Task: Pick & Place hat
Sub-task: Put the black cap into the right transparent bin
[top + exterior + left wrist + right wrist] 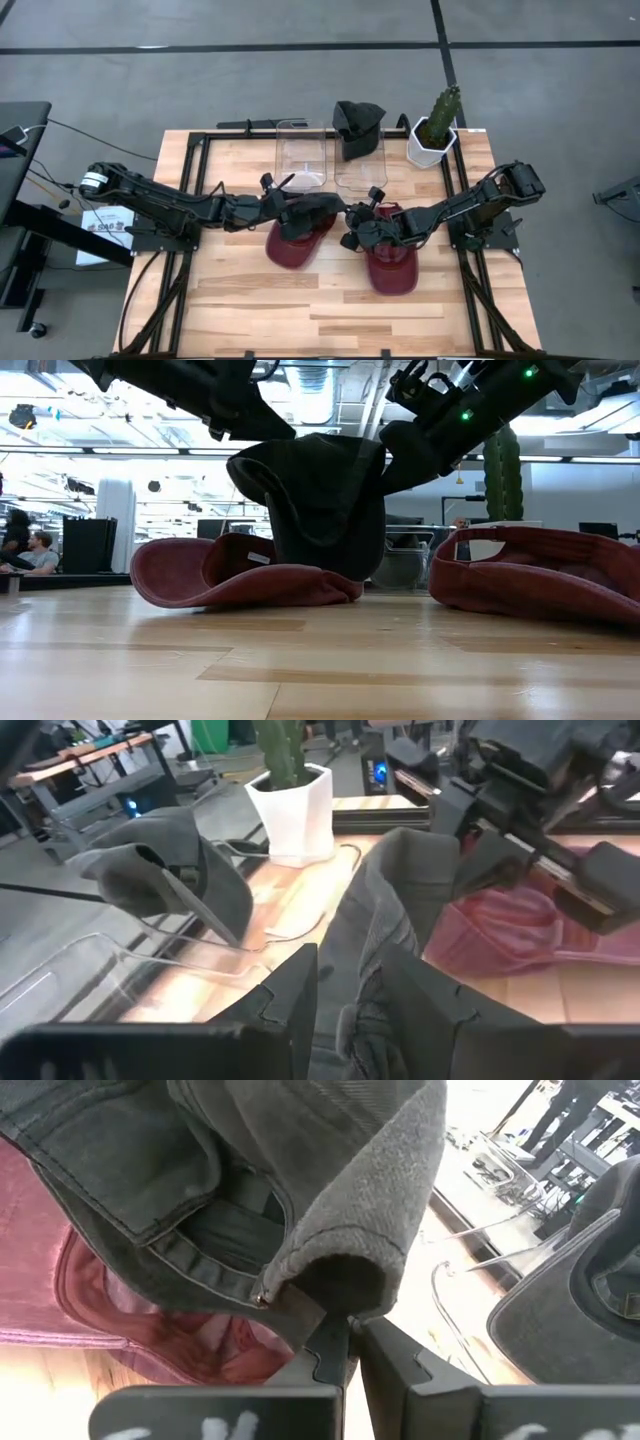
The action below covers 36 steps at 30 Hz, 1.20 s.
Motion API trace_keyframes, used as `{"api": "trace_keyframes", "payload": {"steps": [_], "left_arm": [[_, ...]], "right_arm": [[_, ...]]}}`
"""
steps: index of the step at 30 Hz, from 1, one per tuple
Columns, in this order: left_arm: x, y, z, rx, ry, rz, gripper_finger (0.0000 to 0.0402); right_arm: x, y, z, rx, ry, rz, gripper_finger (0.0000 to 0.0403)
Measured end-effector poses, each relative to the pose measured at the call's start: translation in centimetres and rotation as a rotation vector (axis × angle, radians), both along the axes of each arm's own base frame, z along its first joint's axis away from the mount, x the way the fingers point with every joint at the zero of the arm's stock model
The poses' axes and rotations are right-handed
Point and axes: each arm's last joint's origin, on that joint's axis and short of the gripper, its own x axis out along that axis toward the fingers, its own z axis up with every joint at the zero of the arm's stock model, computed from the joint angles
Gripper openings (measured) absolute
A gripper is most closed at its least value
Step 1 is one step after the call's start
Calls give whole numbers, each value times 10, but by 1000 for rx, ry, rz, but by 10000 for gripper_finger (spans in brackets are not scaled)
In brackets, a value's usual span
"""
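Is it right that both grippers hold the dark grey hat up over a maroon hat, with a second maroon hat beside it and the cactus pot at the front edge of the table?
Not quite. The cactus pot stands at the back edge, beside the clear bins, as the high view shows. The rest holds: the left gripper and right gripper hold the dark grey hat over one maroon hat, the second maroon hat beside it.
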Motion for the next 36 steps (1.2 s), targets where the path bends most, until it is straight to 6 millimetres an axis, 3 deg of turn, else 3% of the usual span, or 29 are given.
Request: {"api": "trace_keyframes", "payload": {"steps": [7, 36], "left_arm": [[-6, 0, 10, -13, -40, -4, 112], [-8, -1, 1, -49, 63, -99, 113]], "right_arm": [[0, 0, 0, -6, 5, 3, 7], [0, 0, 0, -10, 8, 7, 7]]}}
